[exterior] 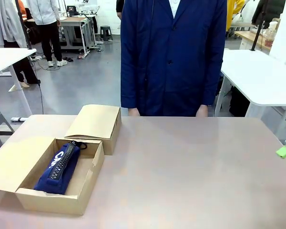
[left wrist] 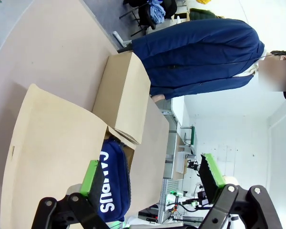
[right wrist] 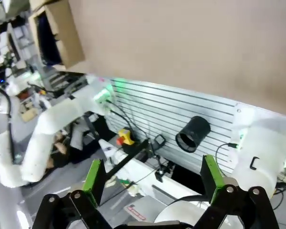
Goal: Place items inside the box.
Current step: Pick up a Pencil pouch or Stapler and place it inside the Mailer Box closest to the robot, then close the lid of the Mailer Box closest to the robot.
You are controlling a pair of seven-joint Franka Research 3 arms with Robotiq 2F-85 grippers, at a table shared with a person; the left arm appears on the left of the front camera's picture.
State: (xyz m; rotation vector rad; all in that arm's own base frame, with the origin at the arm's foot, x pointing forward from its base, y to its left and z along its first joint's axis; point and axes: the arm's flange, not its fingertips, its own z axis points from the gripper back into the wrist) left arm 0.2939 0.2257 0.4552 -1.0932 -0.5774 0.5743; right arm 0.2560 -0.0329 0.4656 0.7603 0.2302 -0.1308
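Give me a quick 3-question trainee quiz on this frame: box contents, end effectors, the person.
1. True or false: the navy pouch lettered "CAMPUS" lies inside the open box.
2. Multiple choice: the left end effector is A) shut on the pouch, B) open with nothing between its fingers, C) shut on the box flap.
3. Fill in: the person in the blue coat stands at the ___ side of the table.

Key:
1. True.
2. B. The right end effector is open and holds nothing too.
3. Far, with both hands by the table's edge.
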